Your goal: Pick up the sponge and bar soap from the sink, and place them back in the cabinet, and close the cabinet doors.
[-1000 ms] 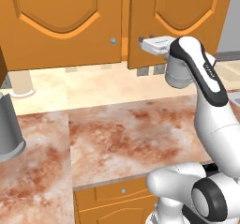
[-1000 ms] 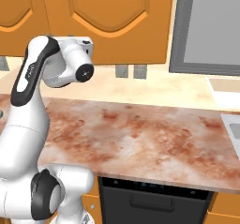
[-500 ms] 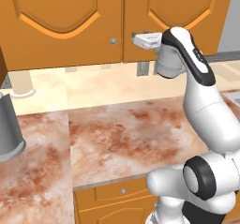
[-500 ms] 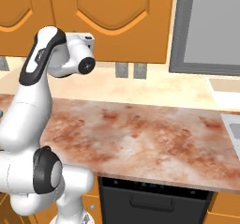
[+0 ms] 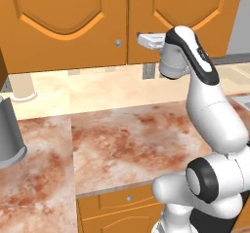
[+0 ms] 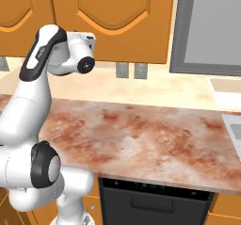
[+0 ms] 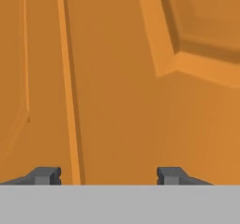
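Note:
Both cabinet doors (image 5: 63,22) stand shut, and a small round knob (image 5: 117,43) shows near their seam. My gripper (image 5: 141,37) is raised against the lower left corner of the right door (image 5: 185,8); from the other side it (image 6: 90,36) is right at the wood. In the hand view the gripper (image 7: 108,175) is open with nothing between its fingertips (image 7: 46,175), facing the door seam (image 7: 70,101) and the arched panel edge. A pale grey rim (image 6: 233,125) at the counter's right end may be the sink. The sponge and bar soap are out of view.
A marbled red-brown counter (image 5: 122,144) runs below the cabinet. A dark grey pot (image 5: 10,134) stands at its left end, with a cream cylinder (image 5: 22,88) behind it. Wall outlets (image 6: 128,70), a grey panel (image 6: 207,26) and a black appliance front (image 6: 150,200) lie to the right.
The hand has shifted a little left and up along the right door toward the seam. The right door was slightly ajar earlier and now looks shut.

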Tool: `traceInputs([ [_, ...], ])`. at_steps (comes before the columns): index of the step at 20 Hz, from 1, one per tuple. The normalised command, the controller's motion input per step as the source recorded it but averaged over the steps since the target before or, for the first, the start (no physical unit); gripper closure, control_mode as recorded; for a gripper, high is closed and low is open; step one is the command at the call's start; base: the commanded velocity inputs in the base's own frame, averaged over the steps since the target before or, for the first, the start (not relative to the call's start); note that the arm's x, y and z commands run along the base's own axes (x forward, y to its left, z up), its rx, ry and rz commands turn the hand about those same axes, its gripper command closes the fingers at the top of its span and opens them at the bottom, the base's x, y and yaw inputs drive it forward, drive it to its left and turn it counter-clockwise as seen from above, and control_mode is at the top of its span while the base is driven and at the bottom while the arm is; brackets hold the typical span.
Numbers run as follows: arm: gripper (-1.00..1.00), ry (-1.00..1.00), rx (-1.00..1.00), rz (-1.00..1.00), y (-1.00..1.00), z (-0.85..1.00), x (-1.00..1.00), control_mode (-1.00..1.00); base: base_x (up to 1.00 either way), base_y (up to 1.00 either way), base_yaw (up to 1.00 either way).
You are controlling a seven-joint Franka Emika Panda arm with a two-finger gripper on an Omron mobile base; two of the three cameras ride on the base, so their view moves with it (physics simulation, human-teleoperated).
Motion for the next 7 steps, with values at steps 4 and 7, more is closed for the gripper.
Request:
traceInputs([
  [4, -1.0, 0.0, 0.0, 0.0, 0.0, 0.0, 0.27, -1.0, 0.0, 0.0, 0.0],
  [7, -1.0, 0.0, 0.0, 0.0, 0.0, 0.0, 0.24, -1.0, 0.0, 0.0, 0.0],
])
